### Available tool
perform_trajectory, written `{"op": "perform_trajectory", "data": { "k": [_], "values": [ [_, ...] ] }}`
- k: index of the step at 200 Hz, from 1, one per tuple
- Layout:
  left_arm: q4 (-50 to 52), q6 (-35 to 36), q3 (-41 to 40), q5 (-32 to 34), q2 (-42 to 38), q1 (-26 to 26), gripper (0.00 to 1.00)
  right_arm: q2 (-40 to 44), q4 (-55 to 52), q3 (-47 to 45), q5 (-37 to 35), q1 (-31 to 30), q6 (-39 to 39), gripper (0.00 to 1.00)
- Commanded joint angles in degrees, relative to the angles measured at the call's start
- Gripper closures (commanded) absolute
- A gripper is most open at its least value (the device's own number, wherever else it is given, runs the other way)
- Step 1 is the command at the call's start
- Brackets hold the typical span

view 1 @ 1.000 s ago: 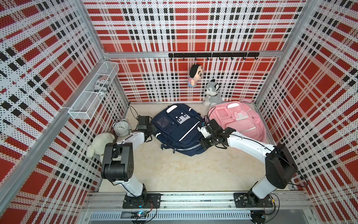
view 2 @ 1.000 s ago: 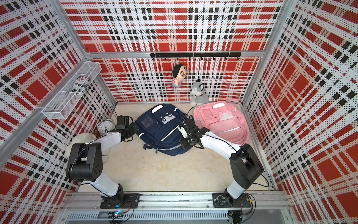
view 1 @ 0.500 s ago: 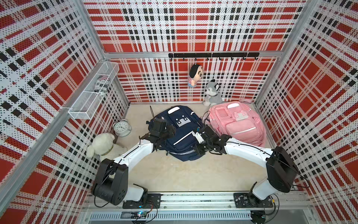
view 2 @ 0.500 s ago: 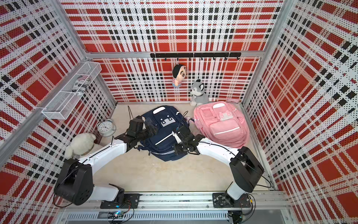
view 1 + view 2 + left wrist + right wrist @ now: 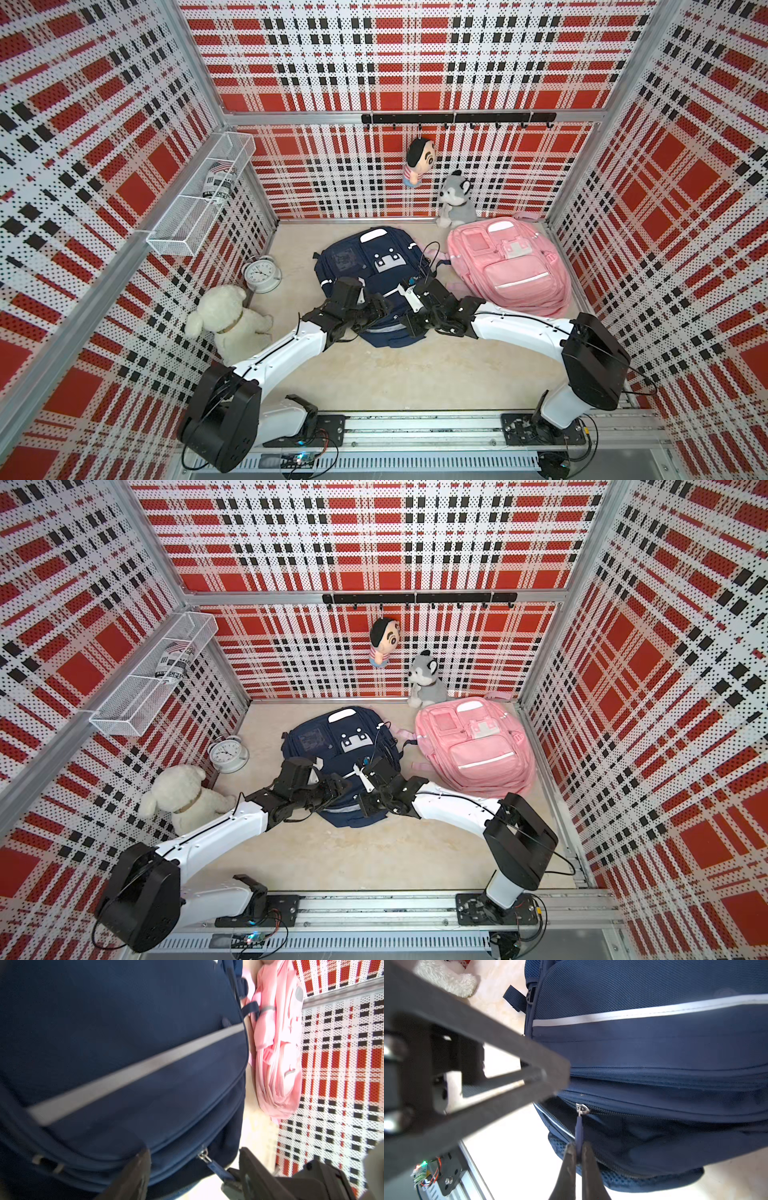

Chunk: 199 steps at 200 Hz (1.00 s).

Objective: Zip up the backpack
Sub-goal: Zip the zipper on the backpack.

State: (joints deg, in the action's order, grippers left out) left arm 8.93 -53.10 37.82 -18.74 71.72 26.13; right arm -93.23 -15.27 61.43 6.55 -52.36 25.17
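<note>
- Much of the lower front of navy backpack [image 5: 365,266] covered in both top views.
- Right hand [image 5: 578,1147] clamped on zipper pull [image 5: 579,1128]; left hand [image 5: 193,1152] spread open.
- Two backpacks, counting pink backpack [image 5: 511,274].

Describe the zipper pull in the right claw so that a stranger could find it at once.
On the beige floor, find the navy backpack, left of the pink backpack. Its edge nearest the arm bases carries a zipper with a silver slider. The zipper pull is the thin blue tab on it, alone pinched in the shut right claw.
</note>
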Motion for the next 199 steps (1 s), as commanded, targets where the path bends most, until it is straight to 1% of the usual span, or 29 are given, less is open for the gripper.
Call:
{"op": "perform_trajectory", "data": {
  "k": [1,49,77,107,138,199],
  "values": [
    [-3.3,-4.1,-1.5,-5.0,-0.4,0.2,0.3,0.3,4.2,0.2,-2.6,-2.0,0.3,1.0],
    [-4.4,-8.4,-5.1,-8.9,-2.8,-0.2,0.31,-0.6,6.1,0.0,-7.0,-5.0,0.5,1.0],
    [-4.7,-10.6,-6.7,-8.9,-4.2,-0.7,0.31,-1.4,7.1,-0.2,-8.2,-6.0,1.1,1.0],
    [-6.7,-14.9,-8.4,-8.7,-7.3,-1.0,0.31,-1.9,7.4,-0.1,-10.4,-6.9,1.7,1.0],
    [-8.3,-18.6,-10.6,-8.2,-10.2,-1.2,0.31,-2.5,8.6,-0.3,-11.2,-7.4,1.9,1.0],
    [-9.7,-19.3,-12.8,-8.0,-8.9,-2.0,0.31,-2.5,9.3,-0.8,-11.7,-7.9,1.4,1.0]
  ]
}}
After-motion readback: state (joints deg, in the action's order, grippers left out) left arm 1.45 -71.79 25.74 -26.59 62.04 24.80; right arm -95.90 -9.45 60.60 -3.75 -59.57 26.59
